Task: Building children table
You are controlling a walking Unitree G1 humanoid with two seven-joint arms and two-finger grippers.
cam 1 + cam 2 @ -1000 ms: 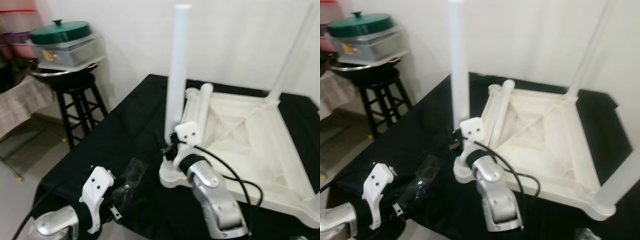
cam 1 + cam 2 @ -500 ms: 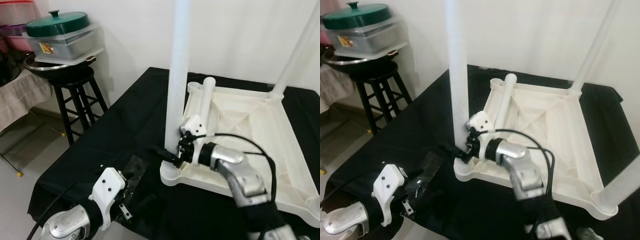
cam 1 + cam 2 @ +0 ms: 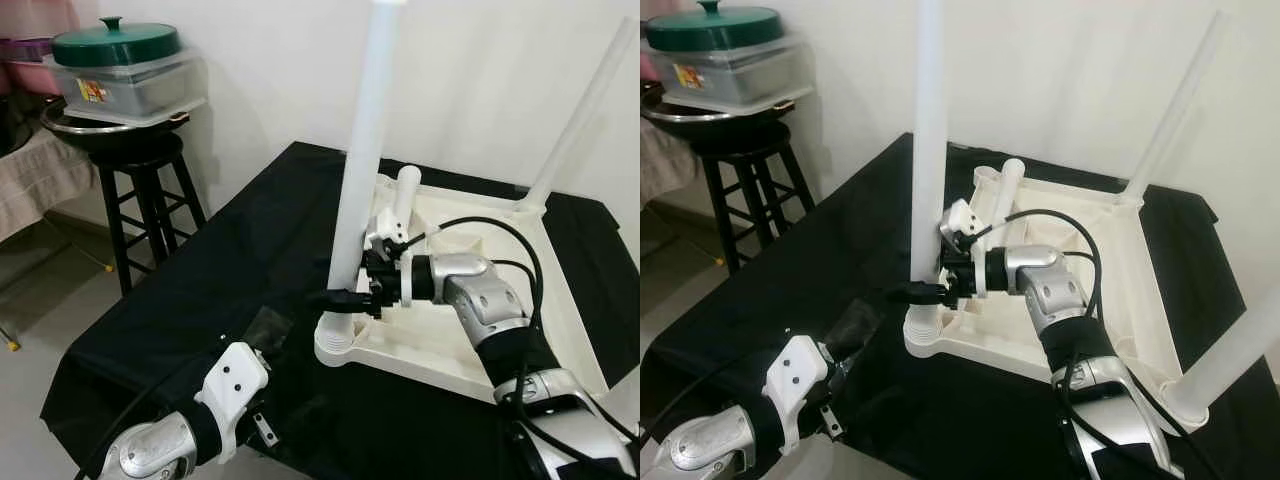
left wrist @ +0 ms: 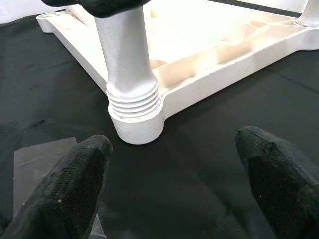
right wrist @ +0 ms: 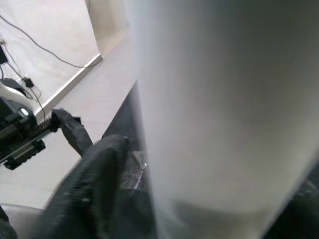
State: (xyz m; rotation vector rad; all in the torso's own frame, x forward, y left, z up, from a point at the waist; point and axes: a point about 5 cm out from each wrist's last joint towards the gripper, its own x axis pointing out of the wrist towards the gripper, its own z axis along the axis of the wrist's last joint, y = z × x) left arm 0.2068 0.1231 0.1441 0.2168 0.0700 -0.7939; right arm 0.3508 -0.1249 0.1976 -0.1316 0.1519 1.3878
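leg seated in the near corner, right gripper around its base

the white table top (image 3: 480,290) lies upside down on a black cloth (image 3: 220,260) that covers the work surface. a tall white leg (image 3: 357,170) stands upright in the near left corner socket (image 3: 335,345), its long axis vertical, its ribbed foot sunk into the socket collar. another leg (image 3: 580,110) rises from the far corner, and 1 loose leg (image 3: 402,195) lies slanted across the underside of the top.

the right gripper (image 3: 345,296) reaches in sideways from the table-top side, forearm roughly level, and its black fingers sit on either side of the upright leg just above the socket. from the right wrist view the leg passes between the fingers (image 5: 94,179), narrow and clasping it as far as i can judge. the leg lies directly in that grip, so any twist or downward press to finish seating it would turn about the vertical axis.

the left gripper (image 4: 174,174) hangs low at the near edge of the cloth, short of the socket, its 2 fingers spread wide and holding nothing, pointed toward the leg's foot. the left gripper is the nearer one.

off to the robot's left, a black stool (image 3: 150,200) carries a lidded container (image 3: 120,65).
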